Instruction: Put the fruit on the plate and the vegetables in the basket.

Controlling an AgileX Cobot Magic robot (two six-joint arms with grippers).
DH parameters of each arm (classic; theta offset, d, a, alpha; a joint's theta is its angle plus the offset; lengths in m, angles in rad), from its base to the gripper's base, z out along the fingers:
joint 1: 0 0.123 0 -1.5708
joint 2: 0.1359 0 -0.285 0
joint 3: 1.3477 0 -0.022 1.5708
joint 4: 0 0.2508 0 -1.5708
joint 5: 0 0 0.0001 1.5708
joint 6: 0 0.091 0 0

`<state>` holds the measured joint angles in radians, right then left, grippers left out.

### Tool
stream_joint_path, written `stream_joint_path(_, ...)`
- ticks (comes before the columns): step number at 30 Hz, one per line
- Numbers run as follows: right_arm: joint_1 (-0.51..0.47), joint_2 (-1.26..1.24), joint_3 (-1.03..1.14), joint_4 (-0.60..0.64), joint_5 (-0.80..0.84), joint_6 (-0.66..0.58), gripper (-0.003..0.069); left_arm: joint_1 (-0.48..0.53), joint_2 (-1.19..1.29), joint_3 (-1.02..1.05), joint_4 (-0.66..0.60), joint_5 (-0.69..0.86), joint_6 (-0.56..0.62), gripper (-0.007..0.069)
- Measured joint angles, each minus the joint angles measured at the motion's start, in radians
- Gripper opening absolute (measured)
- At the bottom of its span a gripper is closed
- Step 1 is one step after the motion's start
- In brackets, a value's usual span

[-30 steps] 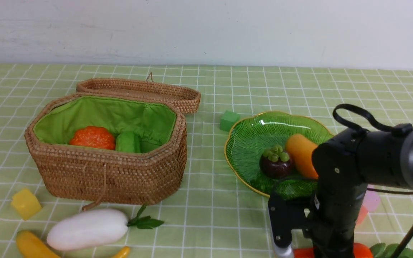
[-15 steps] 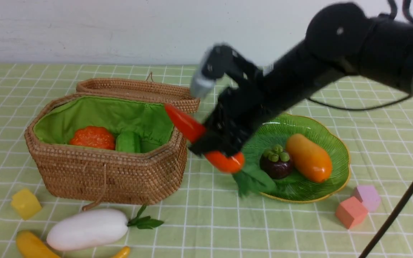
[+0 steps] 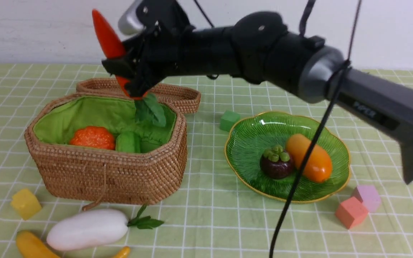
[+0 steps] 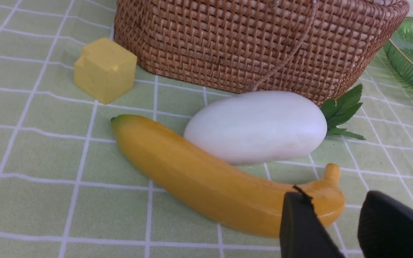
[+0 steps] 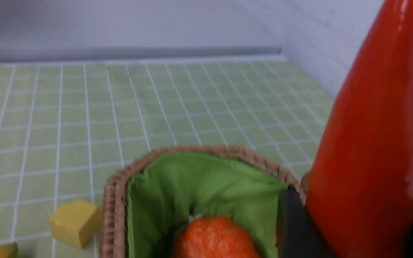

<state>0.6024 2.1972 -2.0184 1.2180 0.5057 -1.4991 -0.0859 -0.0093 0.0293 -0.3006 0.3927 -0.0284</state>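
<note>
Carrot (image 3: 108, 34) news: a moment back we had it low by the plate (image 3: 253, 136), then our right gripper (image 3: 126, 71), squeezed tight on it, swung it up above the basket (image 3: 106, 172) (leaves down, tip up). The pumpkin (image 3: 92, 137) sat inside already. Our left gripper (image 4: 350, 229) hung loose and empty near the banana (image 4: 206, 179), and the radish (image 4: 256, 125) lay on the table (image 3: 210, 222), so both still waited

Open tablecloth (image 3: 206, 186) lies between basket (image 3: 106, 175) and plate (image 3: 249, 136). Radish (image 3: 86, 229), banana (image 3: 31, 245) and yellow cube (image 3: 25, 203) crowd the basket's near side.
</note>
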Motion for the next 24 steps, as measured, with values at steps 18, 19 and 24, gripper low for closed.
stream_joint_path(18, -0.002, -0.018, -0.007, -0.432, 0.108, 0.45, 0.06, 0.0, 0.0, 0.0, 0.0, 0.0, 0.0, 0.0239)
stream_joint_path(19, -0.002, -0.021, -0.007, -0.437, 0.123, 0.452, 0.0605, 0.0, 0.0, 0.0, 0.0, 0.0, 0.0, 0.0239)
stream_joint_path(24, -0.032, -0.168, -0.008, -0.635, 0.425, 0.547, 0.061, 0.0, 0.0, 0.0, 0.0, 0.0, 0.0, 0.0239)
